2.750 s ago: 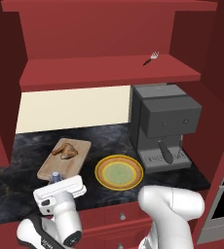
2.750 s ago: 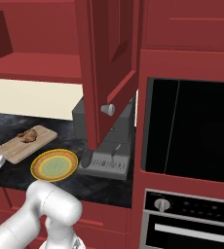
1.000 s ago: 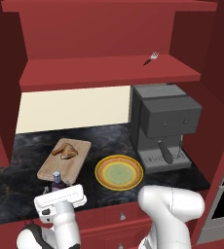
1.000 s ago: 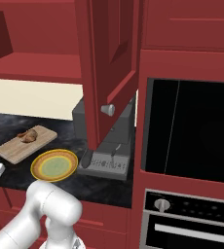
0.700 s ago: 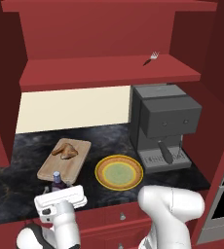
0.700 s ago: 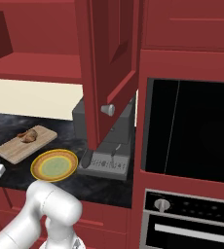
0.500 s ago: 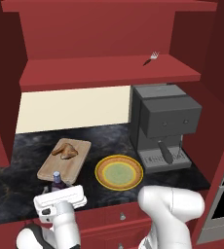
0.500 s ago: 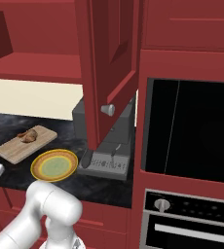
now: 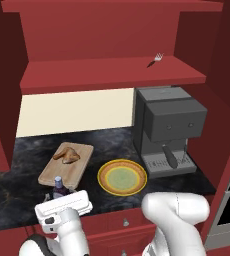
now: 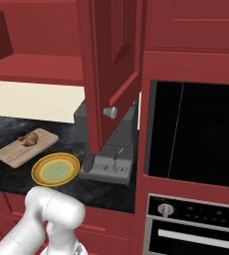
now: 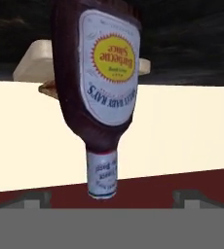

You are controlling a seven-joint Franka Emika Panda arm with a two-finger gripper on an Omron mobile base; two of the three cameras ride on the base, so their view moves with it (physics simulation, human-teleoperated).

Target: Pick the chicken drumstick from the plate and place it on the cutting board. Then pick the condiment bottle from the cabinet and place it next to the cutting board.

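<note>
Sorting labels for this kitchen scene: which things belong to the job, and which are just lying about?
Job: chicken drumstick, cutting board, plate, condiment bottle, cabinet.
Lying about: coffee machine, fork, oven.

Even, flat rendered light is filling the kitchen, with no glare showing. Soft shade is lying under the shelf (image 9: 112, 72) and inside the cabinet (image 9: 102, 30). The close bottle (image 11: 102, 82) is looking slightly soft, its label pixelated.
</note>
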